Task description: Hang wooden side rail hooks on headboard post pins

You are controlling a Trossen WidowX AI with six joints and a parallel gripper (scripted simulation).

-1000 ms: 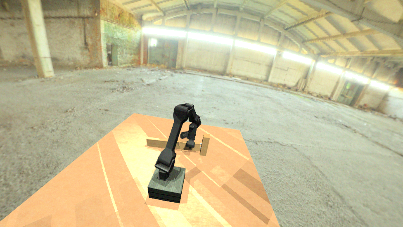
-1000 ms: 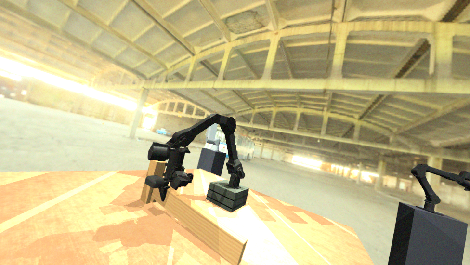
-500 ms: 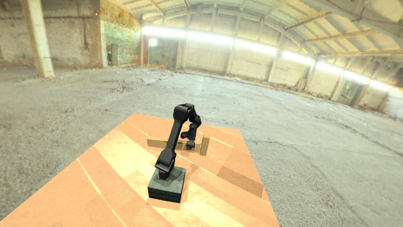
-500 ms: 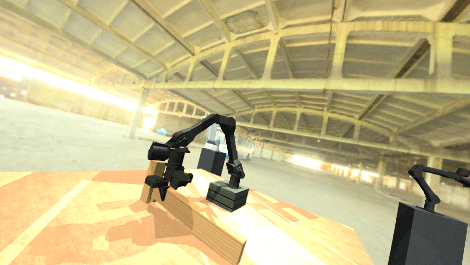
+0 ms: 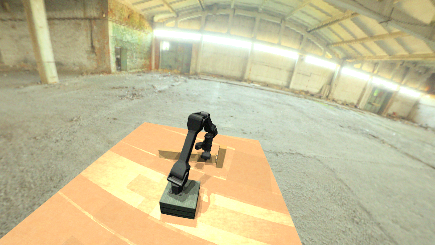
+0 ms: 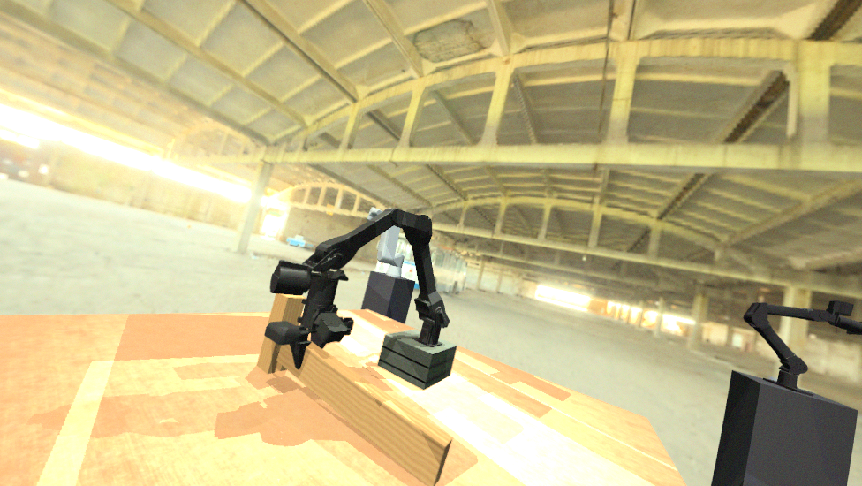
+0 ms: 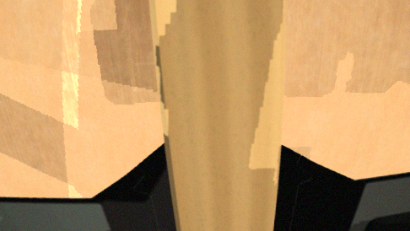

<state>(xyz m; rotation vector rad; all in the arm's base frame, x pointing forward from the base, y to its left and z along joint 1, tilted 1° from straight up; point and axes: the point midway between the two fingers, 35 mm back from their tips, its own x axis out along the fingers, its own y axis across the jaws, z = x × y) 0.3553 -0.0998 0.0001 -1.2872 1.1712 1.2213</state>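
Note:
The wooden side rail [image 5: 169, 154] [image 6: 380, 407] [image 7: 219, 84] stands on its narrow edge, its far end low at the table [image 5: 252, 182] [image 6: 60, 341]. The headboard post [image 5: 223, 156] [image 6: 285, 308] stands upright by the rail's other end. My gripper [image 5: 206, 158] [image 6: 304, 354] [image 7: 214, 141] is shut on the rail near its post end, one finger on each side. In the top view, small pale metal parts show at the narrow joint between rail end and post. Whether the hooks sit on the pins cannot be told; slot and pins are hidden.
The arm's dark block base [image 5: 179, 200] [image 6: 416, 359] stands on the table, on the robot side of the rail. The arm arches over the rail. Another black arm on a dark pedestal [image 6: 783, 429] stands beyond the table at the right in the exterior view.

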